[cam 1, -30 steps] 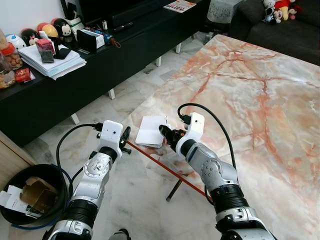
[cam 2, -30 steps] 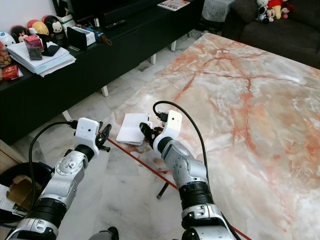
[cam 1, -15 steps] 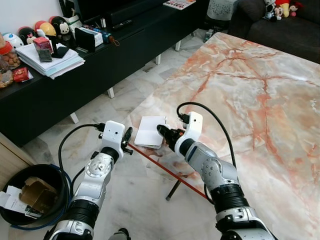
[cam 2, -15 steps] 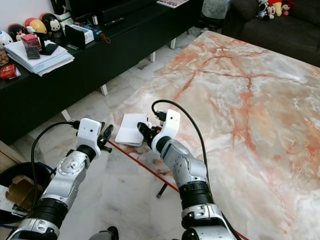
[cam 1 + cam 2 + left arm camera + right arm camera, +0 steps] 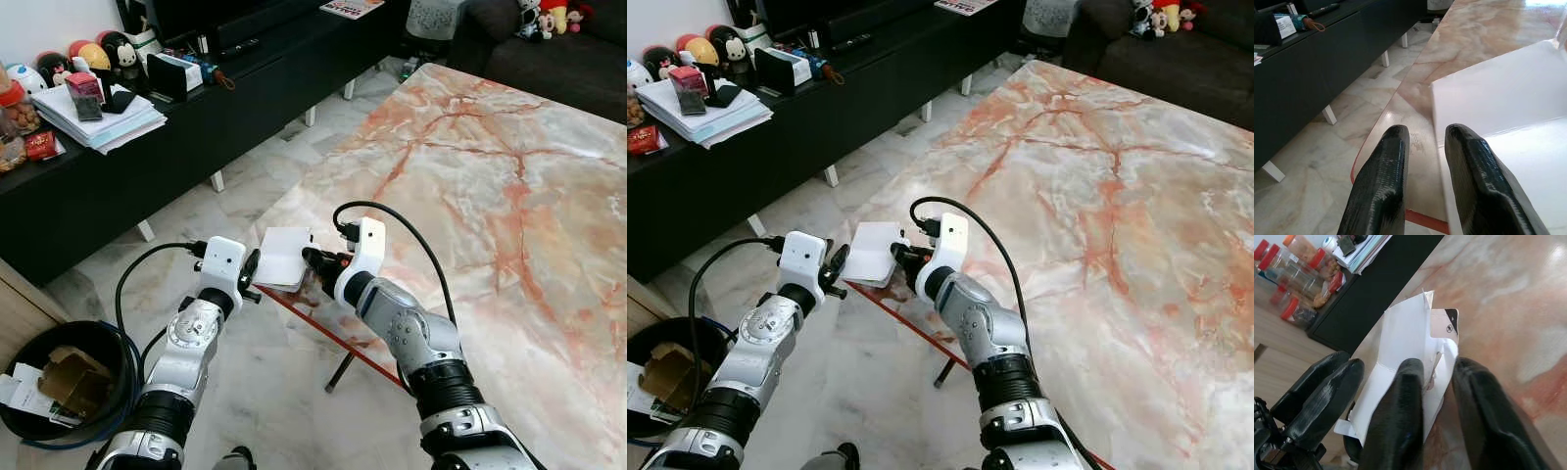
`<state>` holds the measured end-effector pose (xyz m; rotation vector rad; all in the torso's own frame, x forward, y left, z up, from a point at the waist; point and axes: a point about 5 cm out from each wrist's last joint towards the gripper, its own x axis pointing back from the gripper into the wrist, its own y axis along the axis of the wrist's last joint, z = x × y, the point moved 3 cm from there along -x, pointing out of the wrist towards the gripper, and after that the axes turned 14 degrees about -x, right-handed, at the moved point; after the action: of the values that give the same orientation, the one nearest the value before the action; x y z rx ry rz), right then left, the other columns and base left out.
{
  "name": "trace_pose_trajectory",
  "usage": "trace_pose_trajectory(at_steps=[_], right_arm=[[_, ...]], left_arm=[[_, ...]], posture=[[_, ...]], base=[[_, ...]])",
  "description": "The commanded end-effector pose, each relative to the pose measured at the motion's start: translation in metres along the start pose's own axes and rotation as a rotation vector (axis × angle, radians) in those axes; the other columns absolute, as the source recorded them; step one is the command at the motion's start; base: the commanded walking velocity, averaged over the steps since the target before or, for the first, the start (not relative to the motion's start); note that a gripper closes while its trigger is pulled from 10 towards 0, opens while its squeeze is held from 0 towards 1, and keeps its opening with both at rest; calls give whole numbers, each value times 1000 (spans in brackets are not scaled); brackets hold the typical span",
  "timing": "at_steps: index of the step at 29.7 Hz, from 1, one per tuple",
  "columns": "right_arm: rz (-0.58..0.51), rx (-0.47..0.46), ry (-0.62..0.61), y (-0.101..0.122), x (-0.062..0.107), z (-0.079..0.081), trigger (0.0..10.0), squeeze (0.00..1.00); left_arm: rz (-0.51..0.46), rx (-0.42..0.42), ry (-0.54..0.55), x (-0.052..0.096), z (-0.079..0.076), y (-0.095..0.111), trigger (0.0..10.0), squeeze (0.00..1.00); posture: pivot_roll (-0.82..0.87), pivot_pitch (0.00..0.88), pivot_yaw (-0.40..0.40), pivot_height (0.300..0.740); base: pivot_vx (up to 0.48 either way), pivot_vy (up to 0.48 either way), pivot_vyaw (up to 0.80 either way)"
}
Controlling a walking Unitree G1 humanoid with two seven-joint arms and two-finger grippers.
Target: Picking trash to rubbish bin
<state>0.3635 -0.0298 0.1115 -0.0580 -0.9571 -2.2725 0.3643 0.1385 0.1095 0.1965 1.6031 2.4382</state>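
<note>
A white folded paper (image 5: 282, 257) lies on the near corner of the marble table (image 5: 490, 176), with its left part close to the red edge. My right gripper (image 5: 312, 259) is at the paper's right side. In the right wrist view its fingertips (image 5: 1410, 377) stand close together with the creased paper edge (image 5: 1400, 342) in the narrow gap. My left gripper (image 5: 250, 269) hovers just off the table corner beside the paper's left edge. Its fingers (image 5: 1386, 161) are close together with nothing between them, and the paper (image 5: 1508, 98) lies to one side.
A black rubbish bin (image 5: 59, 382) holding cardboard stands on the floor at the lower left. A long black console (image 5: 147, 147) with papers and toys runs along the left. A dark sofa (image 5: 568, 49) is at the far right. Marble floor lies between console and table.
My right gripper has moved left with the paper, which now lies at the table corner and nearly reaches the left gripper. The left arm has barely moved.
</note>
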Motion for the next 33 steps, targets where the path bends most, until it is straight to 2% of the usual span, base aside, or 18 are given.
trace_pose_trajectory(at_steps=[1, 12, 20, 24, 28, 30, 32, 33], right_arm=[[2, 9, 22, -3, -1, 8, 0, 0], [6, -3, 28, -6, -2, 8, 0, 0], [-23, -66, 13, -1, -2, 4, 0, 0], [-88, -117, -27, 10, -1, -3, 0, 0], [-195, -147, -58, 31, 3, -11, 0, 0], [-229, -145, -60, 38, 4, -12, 0, 0], [-324, -89, -48, 54, 9, -8, 0, 0], [-374, -49, -38, 62, 11, -5, 3137, 0]], left_arm=[[-2, -7, -11, 1, -3, 1, 10000, 0], [-3, -9, 0, 1, -1, 1, 10000, 0], [-5, -7, 22, 0, 3, 2, 10000, 0], [-11, -4, 41, 0, 6, 3, 10000, 0], [-24, -3, 68, 0, 12, 6, 10000, 0], [-33, 0, 79, -1, 14, 7, 10000, 0], [-46, -8, 108, -1, 17, 10, 10000, 0], [-51, -12, 131, -1, 20, 11, 10000, 0]], posture=[[113, 170, -67, 740], [115, 169, -66, 740], [116, 168, -65, 740], [117, 165, -64, 740], [116, 163, -61, 740], [116, 162, -61, 740], [117, 161, -60, 740], [117, 161, -59, 740]], base=[[0, 0, 0], [0, 0, 0], [0, 0, 0], [0, 0, 0], [0, 0, 0], [0, 0, 0], [0, 0, 0], [0, 0, 0]])
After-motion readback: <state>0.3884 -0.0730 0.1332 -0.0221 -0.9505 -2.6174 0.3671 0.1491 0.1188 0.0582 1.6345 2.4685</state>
